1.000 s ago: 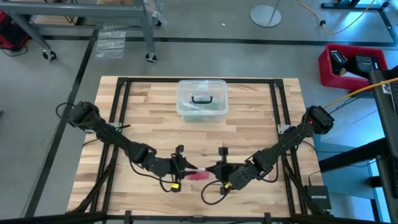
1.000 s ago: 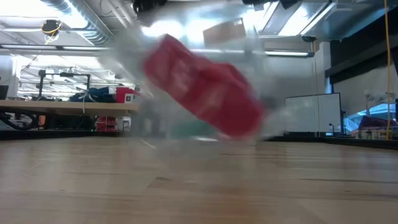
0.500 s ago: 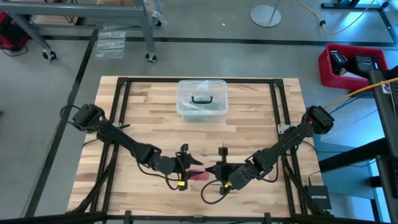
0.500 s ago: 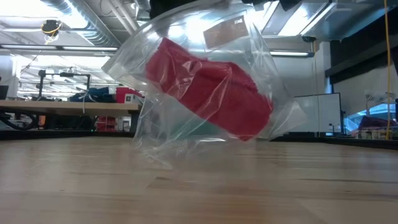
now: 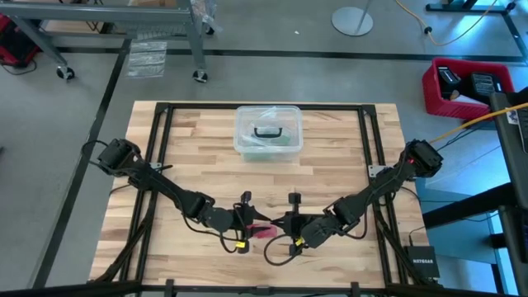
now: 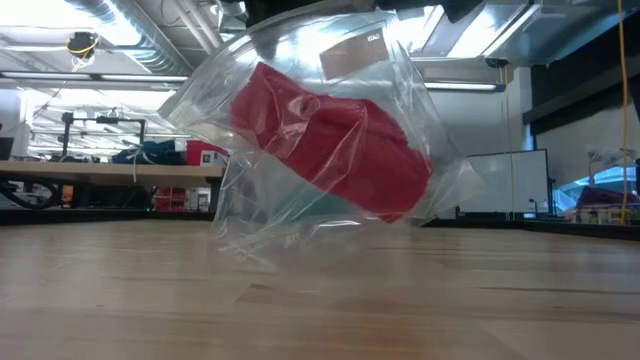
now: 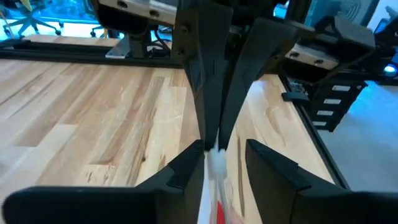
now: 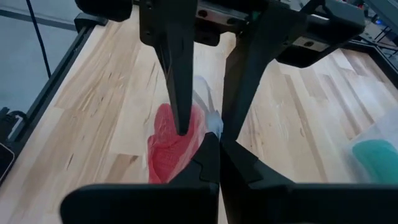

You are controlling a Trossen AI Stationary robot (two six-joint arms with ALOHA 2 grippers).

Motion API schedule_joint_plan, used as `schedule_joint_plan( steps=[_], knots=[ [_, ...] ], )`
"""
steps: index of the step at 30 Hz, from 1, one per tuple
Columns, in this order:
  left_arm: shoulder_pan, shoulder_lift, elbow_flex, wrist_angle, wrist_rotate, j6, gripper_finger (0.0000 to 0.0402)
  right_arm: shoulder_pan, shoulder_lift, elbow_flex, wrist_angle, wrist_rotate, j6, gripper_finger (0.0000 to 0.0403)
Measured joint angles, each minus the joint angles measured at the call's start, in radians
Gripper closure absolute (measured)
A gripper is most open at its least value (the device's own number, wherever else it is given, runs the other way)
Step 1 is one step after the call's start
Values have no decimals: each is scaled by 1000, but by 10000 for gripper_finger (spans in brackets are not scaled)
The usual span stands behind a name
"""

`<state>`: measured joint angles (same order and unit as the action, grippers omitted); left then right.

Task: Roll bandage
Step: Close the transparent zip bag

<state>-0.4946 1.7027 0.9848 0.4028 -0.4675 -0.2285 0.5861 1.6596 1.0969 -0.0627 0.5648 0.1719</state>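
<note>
Hanging above the wooden bench (image 5: pixel 346 165): red rolled fabric bandage (image 6: pixel 330 145), sealed inside a small clear plastic bag (image 6: pixel 250 215). Right gripper (image 5: pixel 286 224), jaws pressed together, pinching the bag's edge. Left gripper (image 5: pixel 252 220) opposite, jaws spread around that edge. Behind: clear lidded plastic box (image 5: pixel 267 132).

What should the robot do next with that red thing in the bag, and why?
Probably the left gripper should close on the free edge of the clear plastic bag. The red bandage is sealed inside, hanging off the table. The right gripper is shut on the bag's top, while the left one's fingers stand open around that edge, so both could pull it open.
</note>
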Motion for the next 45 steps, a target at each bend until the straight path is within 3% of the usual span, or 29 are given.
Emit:
schedule_joint_plan(
  steps=[16, 31, 45],
  knots=[
    [10, 0, 0, -44, 1, -8, 386, 0, 0, 0, 6, -1, 5, 402],
    [-2, 0, 1, -73, -3, -26, 383, 3, 0, 0, 1, 1, 6, 402],
    [-11, 0, 1, -106, -3, -42, 381, 3, -96, 0, -81, 1, 9, 403]
  ],
)
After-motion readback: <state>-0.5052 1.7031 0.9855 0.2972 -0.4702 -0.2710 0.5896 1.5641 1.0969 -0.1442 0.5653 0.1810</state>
